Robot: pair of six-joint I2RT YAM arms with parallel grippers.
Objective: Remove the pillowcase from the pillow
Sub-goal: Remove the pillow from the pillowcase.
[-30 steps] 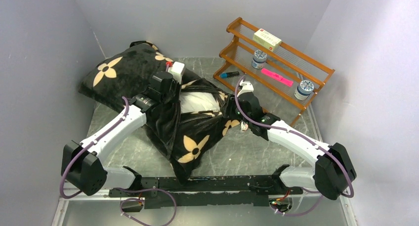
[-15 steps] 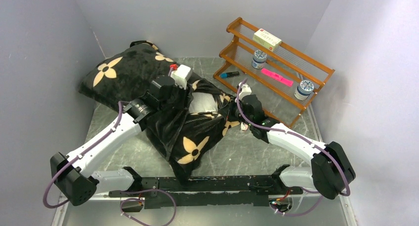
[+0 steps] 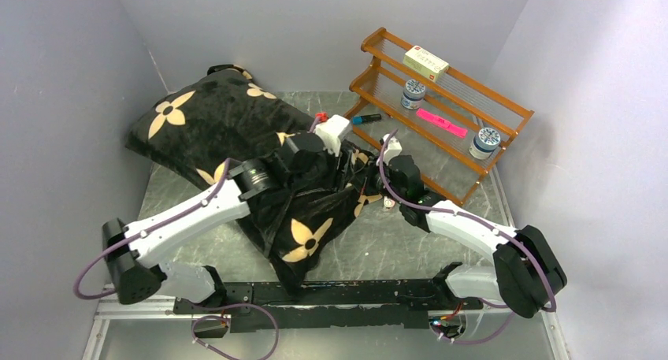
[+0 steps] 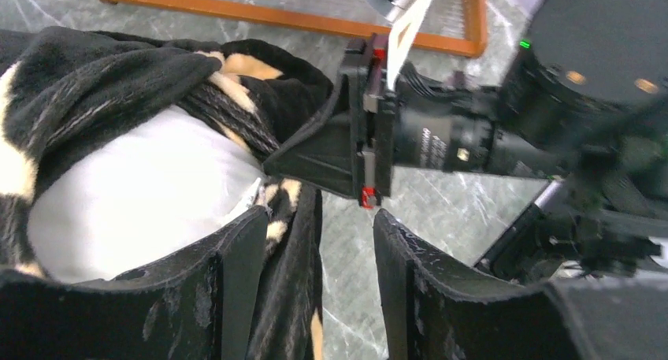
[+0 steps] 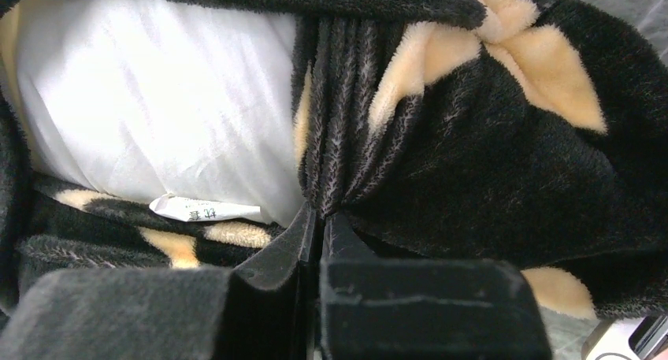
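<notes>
One pillowcase (image 3: 213,120); one pillow (image 5: 157,100).

Black flower-printed pillowcase (image 3: 213,124) bunched around plump white pillow (image 5: 157,100), partly exposed.

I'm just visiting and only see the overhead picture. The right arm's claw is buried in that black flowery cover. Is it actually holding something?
Observer: Yes. Its wrist camera shows the right gripper shut on a bunched fold of the pillowcase.
Operator: Is any of the pillow out? From above the arms hide it.
Observer: Partly. The white pillow shows bare in the opening, with a small paper tag at its edge.
Operator: And the left claw?
Observer: The left gripper is open and grips nothing. It hangs over the pillowcase's edge, right beside the right gripper.
</notes>
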